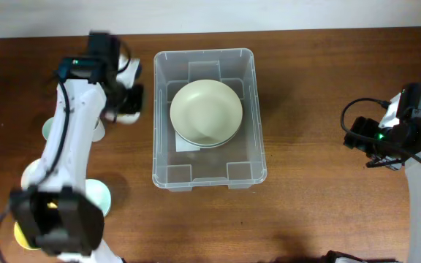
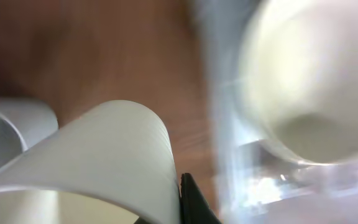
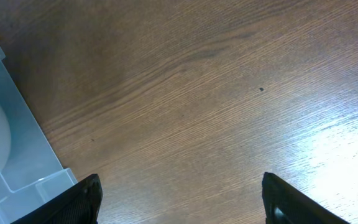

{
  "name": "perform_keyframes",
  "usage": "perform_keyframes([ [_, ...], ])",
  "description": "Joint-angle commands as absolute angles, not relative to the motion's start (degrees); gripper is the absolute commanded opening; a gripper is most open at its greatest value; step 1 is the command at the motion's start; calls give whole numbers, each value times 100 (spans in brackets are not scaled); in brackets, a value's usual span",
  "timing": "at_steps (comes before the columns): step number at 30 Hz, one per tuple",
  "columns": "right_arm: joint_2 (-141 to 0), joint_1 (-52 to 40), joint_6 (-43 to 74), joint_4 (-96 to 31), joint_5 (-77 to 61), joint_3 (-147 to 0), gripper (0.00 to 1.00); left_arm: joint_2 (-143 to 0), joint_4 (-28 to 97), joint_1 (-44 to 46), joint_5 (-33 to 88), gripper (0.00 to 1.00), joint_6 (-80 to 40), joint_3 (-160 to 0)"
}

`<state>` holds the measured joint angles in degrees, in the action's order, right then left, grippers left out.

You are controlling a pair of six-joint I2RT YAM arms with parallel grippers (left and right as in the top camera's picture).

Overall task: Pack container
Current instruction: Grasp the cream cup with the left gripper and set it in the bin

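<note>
A white label [image 1: 187, 146] is seen on the base of the clear container [image 1: 254, 117]; its writing cannot be read. The container is set at the middle of the wooden table [image 3: 197, 93], its long axis running from the far edge to the near edge. Stacked pale green bowls [image 1: 205, 111] are held in its far half, partly covering the label. The left claw [image 1: 128, 98], just left of the container, is clamped on a pale cup [image 2: 104, 155]. The right claw [image 3: 182, 199] is spread wide over bare wood.
</note>
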<state>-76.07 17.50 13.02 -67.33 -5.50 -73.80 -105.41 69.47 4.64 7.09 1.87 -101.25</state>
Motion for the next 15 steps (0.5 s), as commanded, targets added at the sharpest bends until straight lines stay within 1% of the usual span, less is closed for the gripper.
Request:
perform_keyframes([
  [1,-7575,1761,1238,-6724,-556,-7354,78,-9769,6956,1328,790,1,189,-10731],
  [6,-7575,1761,1238,-6724,-556,-7354,78,-9909,6864,2630,788,1,-167,-10696],
  [9,-7575,1758,1240,-6724,-558,-7354,78,-10331,6818,3404,788,1,-421,-10694],
  [11,-7575,1758,1240,-6729,-558,-7354,78,-10547,6827,3653,764,1,-808,-10691],
  [13,-7575,1758,1240,-6748,-558,-7354,78,-10844,6864,3887,764,1,-1640,-10691],
  [15,-7575,1758,1240,-6748,-558,-7354,78,-11085,6834,4012,764,1,-2206,-10691],
])
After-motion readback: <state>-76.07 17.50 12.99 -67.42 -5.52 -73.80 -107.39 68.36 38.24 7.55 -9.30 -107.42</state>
